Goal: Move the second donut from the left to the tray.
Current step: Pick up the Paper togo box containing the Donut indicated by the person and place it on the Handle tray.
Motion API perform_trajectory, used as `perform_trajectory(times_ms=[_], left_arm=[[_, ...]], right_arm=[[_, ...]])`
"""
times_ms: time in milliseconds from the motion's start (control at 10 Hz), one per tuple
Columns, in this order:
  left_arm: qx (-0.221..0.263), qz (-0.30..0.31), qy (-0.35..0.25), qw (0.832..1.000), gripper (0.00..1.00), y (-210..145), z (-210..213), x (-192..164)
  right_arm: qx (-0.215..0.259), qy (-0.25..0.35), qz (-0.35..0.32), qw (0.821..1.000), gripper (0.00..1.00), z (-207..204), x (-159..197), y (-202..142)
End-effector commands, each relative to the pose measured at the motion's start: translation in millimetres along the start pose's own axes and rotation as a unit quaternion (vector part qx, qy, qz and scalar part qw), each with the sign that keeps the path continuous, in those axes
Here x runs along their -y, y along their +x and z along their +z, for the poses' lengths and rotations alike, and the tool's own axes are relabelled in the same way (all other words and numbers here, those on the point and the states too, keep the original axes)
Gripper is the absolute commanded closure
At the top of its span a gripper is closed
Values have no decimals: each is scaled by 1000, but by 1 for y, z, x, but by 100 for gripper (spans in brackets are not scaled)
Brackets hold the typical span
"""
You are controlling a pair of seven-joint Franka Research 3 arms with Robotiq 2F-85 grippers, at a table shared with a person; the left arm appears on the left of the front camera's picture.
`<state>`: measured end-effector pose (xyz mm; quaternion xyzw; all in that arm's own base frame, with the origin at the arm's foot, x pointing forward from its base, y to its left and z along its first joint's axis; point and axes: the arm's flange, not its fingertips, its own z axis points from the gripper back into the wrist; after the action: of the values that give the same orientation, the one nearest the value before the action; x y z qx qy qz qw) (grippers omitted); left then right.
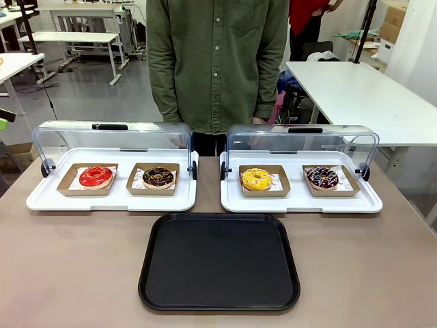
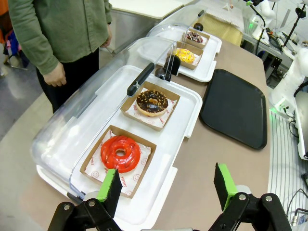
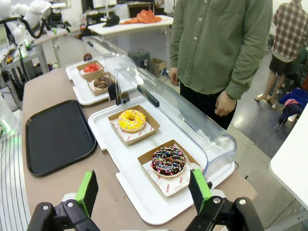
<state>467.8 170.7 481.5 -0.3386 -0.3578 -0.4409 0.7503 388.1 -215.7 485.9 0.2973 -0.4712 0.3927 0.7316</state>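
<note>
The second donut from the left point(image 1: 158, 177) has dark chocolate icing with pale sprinkles and sits in a brown cardboard holder on the left white tray; I also see this donut point(image 2: 152, 102) point(image 3: 101, 82) from both wrists. The black tray point(image 1: 220, 262) point(image 2: 235, 107) point(image 3: 57, 134) lies empty on the table in front of the white trays. My left gripper point(image 2: 166, 186) hangs open above the table's left end, near the red-glazed donut point(image 2: 120, 153). My right gripper point(image 3: 143, 188) is open above the right end, close to the multicoloured-sprinkle donut point(image 3: 169, 161).
Two white trays point(image 1: 41, 198) point(image 1: 369, 203) stand side by side, clear domed lids swung open at the back. A red donut point(image 1: 95, 176), a yellow donut point(image 1: 257, 179) and a dark sprinkled one point(image 1: 321, 178) sit in holders. A person in a green shirt point(image 1: 217, 61) stands at the far edge.
</note>
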Motion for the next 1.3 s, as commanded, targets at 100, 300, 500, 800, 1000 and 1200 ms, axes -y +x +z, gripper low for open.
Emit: perform_trajectory(times_ms=[100,300,500,800,1000,1200], left_arm=[[-3,0,0,1000,0,2,0,1],[-3,0,0,1000,0,2,0,1],[-3,0,0,1000,0,2,0,1],[-3,0,0,1000,0,2,0,1],[-3,0,0,1000,0,2,0,1],[-3,0,0,1000,0,2,0,1]], right_arm=[[3,1,2,1000,0,0,0,2],[3,1,2,1000,0,0,0,2],[3,1,2,1000,0,0,0,2],[3,1,2,1000,0,0,0,2],[3,1,2,1000,0,0,0,2],[3,1,2,1000,0,0,0,2]])
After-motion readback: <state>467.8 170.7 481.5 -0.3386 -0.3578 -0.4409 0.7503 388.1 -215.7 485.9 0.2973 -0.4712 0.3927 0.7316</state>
